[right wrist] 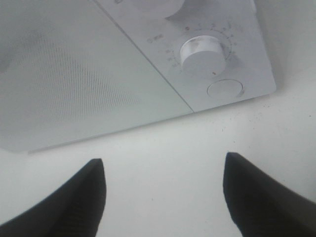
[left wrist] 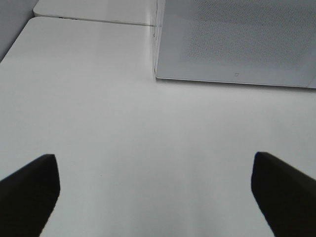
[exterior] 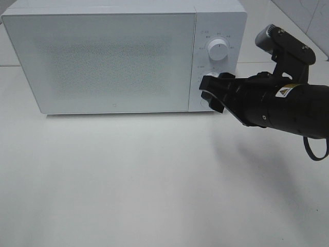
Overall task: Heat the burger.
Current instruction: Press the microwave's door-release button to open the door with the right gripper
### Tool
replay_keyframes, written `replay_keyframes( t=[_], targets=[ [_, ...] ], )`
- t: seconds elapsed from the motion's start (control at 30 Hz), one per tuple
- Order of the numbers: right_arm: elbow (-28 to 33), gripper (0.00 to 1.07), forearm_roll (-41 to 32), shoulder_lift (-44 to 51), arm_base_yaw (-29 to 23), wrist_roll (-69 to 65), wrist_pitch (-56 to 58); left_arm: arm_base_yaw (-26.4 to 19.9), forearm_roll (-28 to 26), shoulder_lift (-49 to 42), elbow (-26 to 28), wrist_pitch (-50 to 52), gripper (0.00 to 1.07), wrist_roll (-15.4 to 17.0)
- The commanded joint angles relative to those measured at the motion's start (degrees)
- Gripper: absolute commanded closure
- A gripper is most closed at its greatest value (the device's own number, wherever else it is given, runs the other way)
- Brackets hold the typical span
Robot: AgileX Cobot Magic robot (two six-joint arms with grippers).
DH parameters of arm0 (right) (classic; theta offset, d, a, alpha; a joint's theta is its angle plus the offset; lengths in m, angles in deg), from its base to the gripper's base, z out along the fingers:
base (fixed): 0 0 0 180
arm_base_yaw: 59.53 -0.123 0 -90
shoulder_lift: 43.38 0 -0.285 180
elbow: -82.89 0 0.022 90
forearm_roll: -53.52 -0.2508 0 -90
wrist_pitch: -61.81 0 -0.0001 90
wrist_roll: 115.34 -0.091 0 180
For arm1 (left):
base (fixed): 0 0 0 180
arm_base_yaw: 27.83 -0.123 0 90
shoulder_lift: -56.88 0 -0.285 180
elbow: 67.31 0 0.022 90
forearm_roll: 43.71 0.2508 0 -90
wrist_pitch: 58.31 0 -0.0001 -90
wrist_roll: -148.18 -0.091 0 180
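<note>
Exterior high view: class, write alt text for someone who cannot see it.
The right claw, open and empty, hovers by the controls of a shut white microwave on a white table.

White box-shaped microwave oven (exterior: 103, 56): tiny logo mark (exterior: 114, 109) low on its door, dial lettering (exterior: 218, 36) too small to read. Yellow warning-triangle sticker (exterior: 282, 92) on black robot arm (exterior: 303, 110).

A white table (exterior: 154, 180) meets a pale tiled wall (exterior: 308, 15)
</note>
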State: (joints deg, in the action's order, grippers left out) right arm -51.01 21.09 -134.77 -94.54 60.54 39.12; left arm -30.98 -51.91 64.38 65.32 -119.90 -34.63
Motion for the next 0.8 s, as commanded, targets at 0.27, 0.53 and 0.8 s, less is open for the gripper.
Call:
replay_keyframes(
  t=[0.27,0.53,0.8],
  targets=[
    [-0.4,0.43,1.6,8.82,0.23,15.99,16.96,-0.23,0.06,-1.09,-0.23,0.17,0.09,0.06],
    [-5.96,0.43,16.39,12.49,0.23,12.03,36.33,-0.23,0.06,-1.09,-0.23,0.17,0.09,0.06],
    [-14.32,0.43,34.55,16.33,0.23,0.52,59.76,-0.23,0.06,-1.09,-0.23,0.17,0.09,0.06]
  ],
)
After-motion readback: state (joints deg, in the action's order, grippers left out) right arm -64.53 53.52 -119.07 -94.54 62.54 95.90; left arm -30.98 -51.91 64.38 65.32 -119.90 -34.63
